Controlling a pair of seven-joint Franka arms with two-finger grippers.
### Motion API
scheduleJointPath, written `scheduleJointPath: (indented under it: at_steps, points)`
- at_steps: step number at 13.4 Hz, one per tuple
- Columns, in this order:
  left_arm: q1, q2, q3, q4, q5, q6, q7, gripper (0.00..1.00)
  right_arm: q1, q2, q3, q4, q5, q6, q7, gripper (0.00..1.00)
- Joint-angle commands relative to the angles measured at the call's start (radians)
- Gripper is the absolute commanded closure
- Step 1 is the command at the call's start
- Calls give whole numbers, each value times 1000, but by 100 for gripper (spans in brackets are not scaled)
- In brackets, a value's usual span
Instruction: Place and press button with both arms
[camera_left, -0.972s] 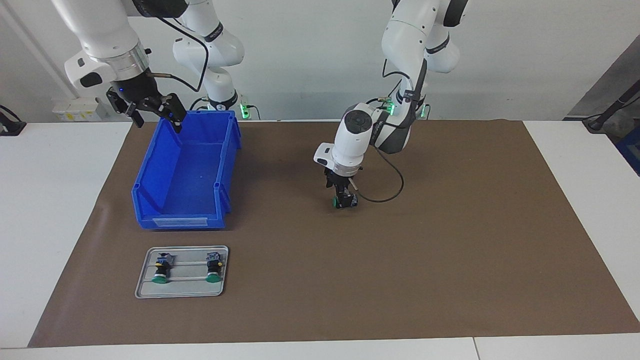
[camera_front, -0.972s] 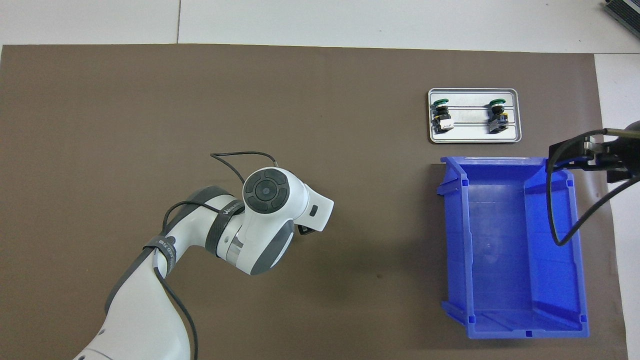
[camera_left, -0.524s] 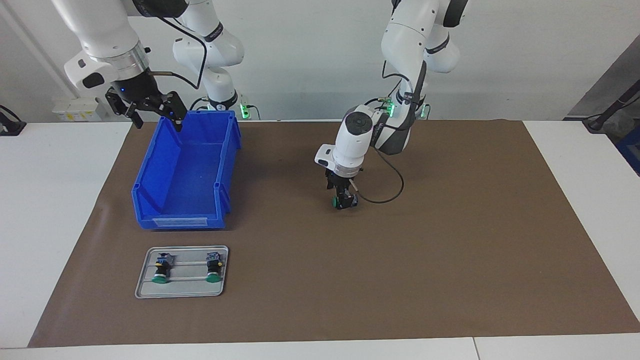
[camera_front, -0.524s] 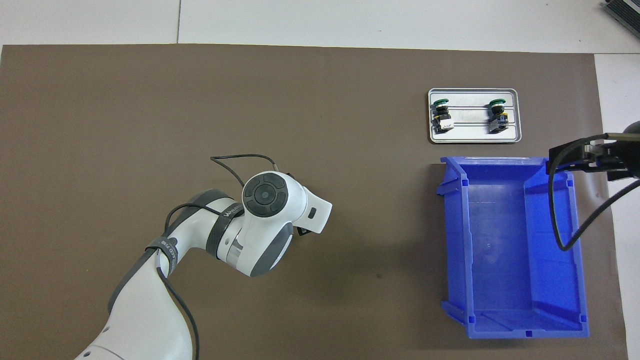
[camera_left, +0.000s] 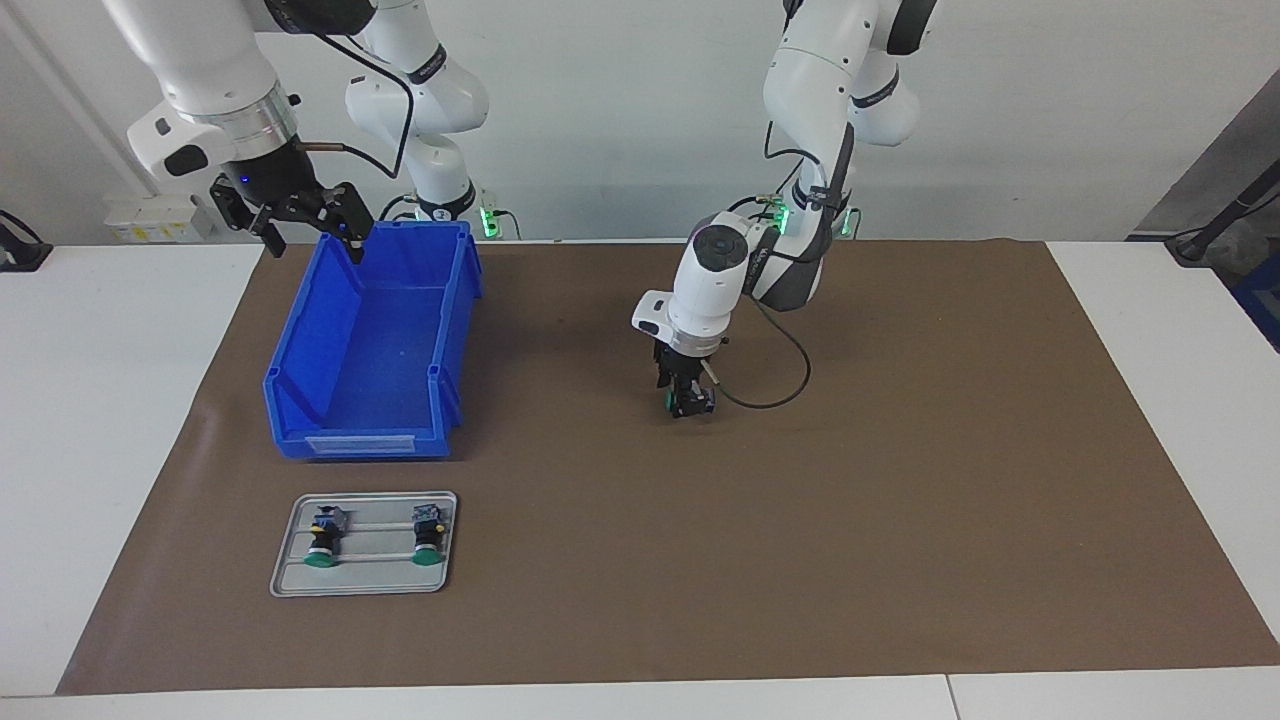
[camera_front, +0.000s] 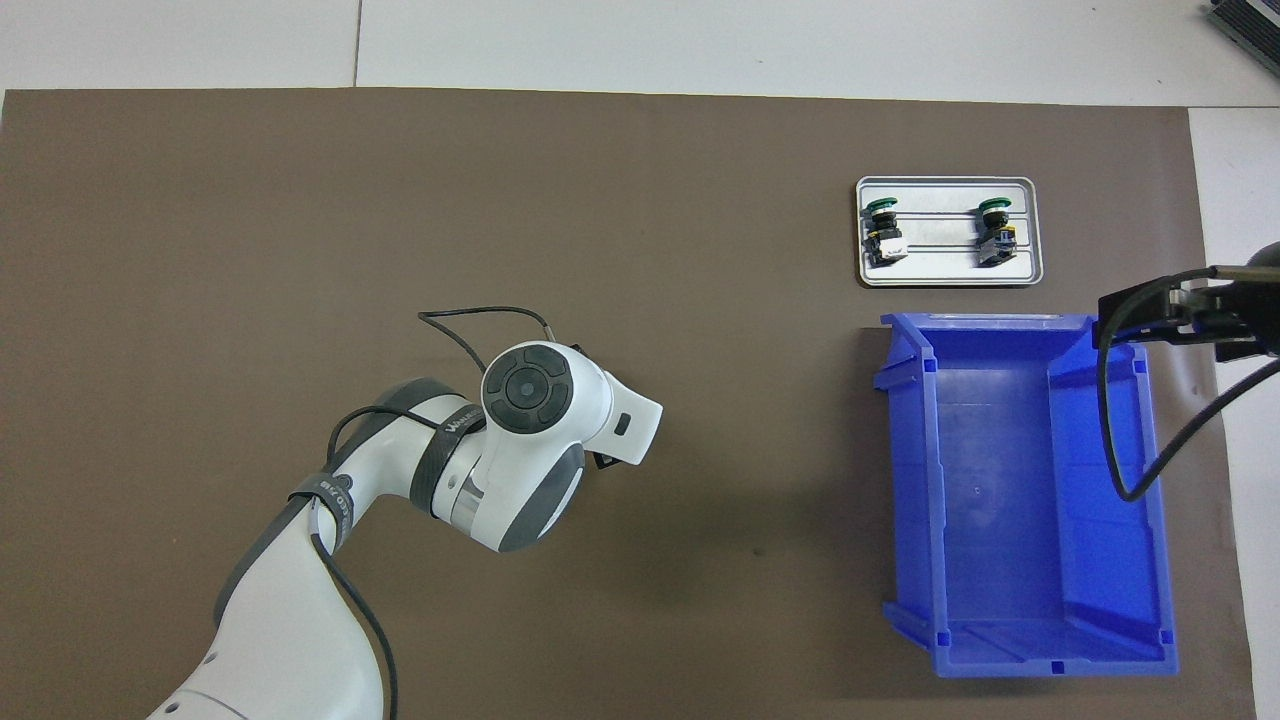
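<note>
In the facing view I have the left end effector (camera_left: 688, 403) at the centre of the frame, pointing straight down at the brown mat (camera_left: 900, 500) with the button (camera_left: 690, 402) between its fingers, green cap showing at its side; it sits low on the mat, but whether the grip is firm I cannot tell. The right end effector (camera_left: 305, 222), upper left of the frame, hangs wide open over the rim of the blue bin (camera_left: 370, 350), waiting. Two more buttons lie in the grey tray (camera_left: 365, 580), lower left. In the overhead view the left arm's wrist covers the button entirely. My reading: picking up is under way, pressing is not yet done.
</note>
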Motion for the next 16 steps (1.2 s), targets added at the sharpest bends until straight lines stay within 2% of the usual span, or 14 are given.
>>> scheduleJointPath:
  at_steps: [1,2,8,12,14,16]
  points:
    - [1,0,8,-8,-14,16,18,57,-6,-24,1,-25,18,5,-22,0]
    - [4,0,9,-7,-13,17,18,63,-6,-24,1,-25,18,5,-22,0]
    - [16,2,9,-3,-8,19,18,83,-6,-24,1,-25,18,5,-22,0]
    - [44,11,6,1,-12,31,13,90,-6,-24,1,-25,18,5,-22,0]
    - [51,11,6,3,-16,31,8,98,-8,-24,1,-25,18,5,-22,0]
    - [67,11,5,10,-58,30,16,100,-8,-24,1,-25,18,5,-22,0]
